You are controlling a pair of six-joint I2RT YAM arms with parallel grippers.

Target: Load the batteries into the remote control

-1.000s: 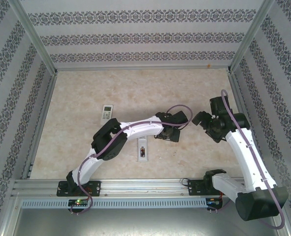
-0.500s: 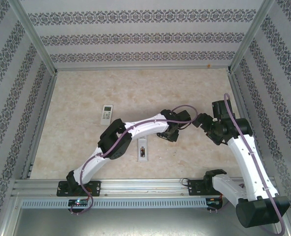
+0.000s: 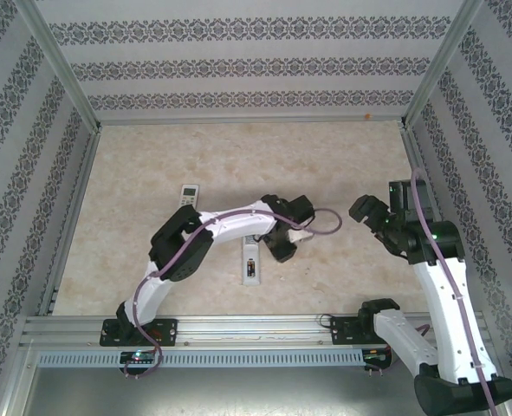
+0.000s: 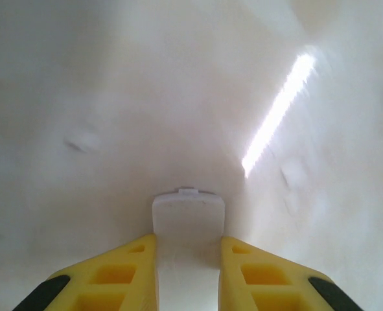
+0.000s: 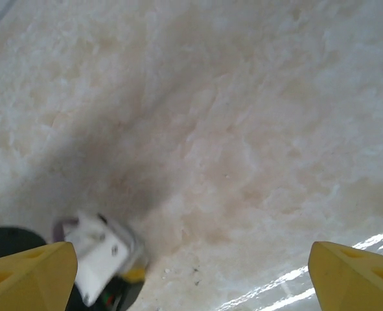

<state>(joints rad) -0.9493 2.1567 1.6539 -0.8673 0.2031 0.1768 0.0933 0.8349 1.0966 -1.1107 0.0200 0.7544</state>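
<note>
remotes: we count two, one long slim remote control (image 3: 250, 280) and one shorter remote with a display window (image 3: 189, 198) | batteries (image 3: 252, 269): dark in its open bay, too small for us to count | white battery cover (image 4: 188, 217): one | arms: two, left arm (image 3: 212, 227) and right arm (image 3: 442, 286)

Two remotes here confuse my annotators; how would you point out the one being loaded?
On the beige table, look centre-front, just left of the left gripper. The remote control lies there. It is long and slim with a dark open compartment; the shorter remote sits farther back-left.
</note>
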